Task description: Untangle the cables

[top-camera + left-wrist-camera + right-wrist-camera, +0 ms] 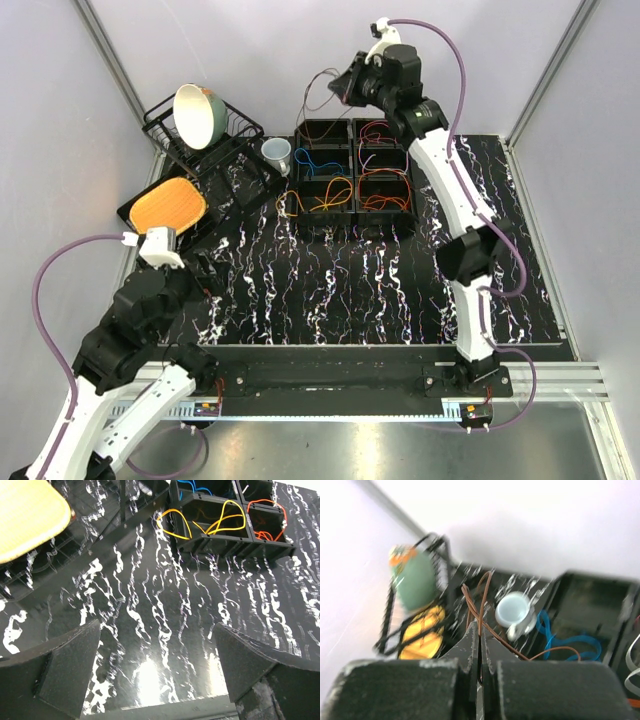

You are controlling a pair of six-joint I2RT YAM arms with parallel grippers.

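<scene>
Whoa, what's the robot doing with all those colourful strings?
It is sorting out thin cables. The right end effector is shut on a brownish cable and holds it up near the far end of the black divided tray. A blue cable, a yellow cable, a red cable and an orange cable lie in separate compartments. The left end effector is open and empty, hanging over the table.

Pale grey walls [250, 50] enclose a black white-veined tabletop [350, 290].

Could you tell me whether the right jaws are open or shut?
Shut: the right gripper pinches the brown cable, no gap between its jaws.
</scene>
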